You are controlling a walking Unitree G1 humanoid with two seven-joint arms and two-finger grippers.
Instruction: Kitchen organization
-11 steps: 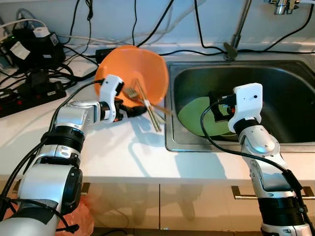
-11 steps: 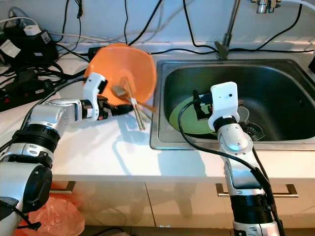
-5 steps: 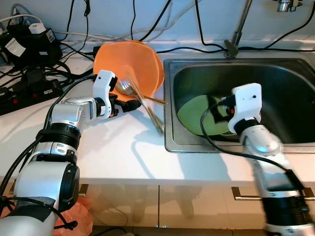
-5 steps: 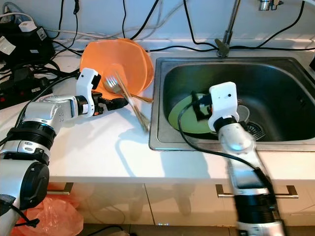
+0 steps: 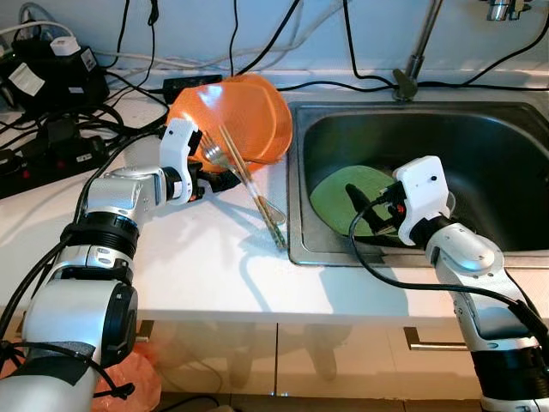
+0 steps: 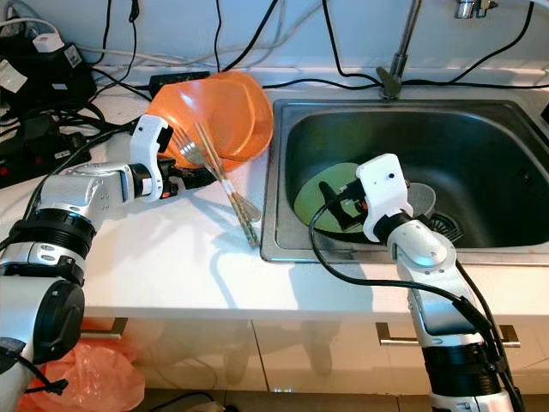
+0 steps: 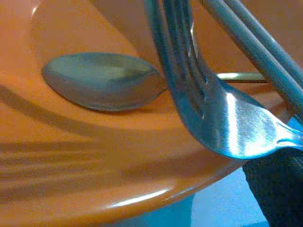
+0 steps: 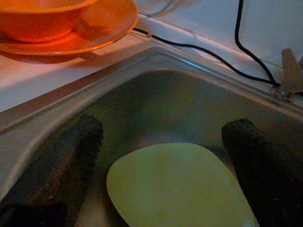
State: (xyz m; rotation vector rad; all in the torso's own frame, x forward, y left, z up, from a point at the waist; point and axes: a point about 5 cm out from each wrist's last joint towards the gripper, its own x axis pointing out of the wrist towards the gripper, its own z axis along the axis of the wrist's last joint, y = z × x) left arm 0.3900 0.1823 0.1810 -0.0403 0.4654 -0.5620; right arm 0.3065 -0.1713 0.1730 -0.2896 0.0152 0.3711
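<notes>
Beside sink (image 5: 515,129): cables (image 5: 77,129), orange bowl (image 5: 249,112), chopsticks (image 5: 257,193).

Silver arms, white wrists, seemingly black jaws

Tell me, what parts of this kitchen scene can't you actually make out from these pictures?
- Tap above the sink: cut off by the top edge of both eye views.
- Near edge of the green plate: hidden behind the right gripper.
- Handles of the fork and spoon: cropped in the left wrist view.
- Labels on the chargers: too small to read.
</notes>
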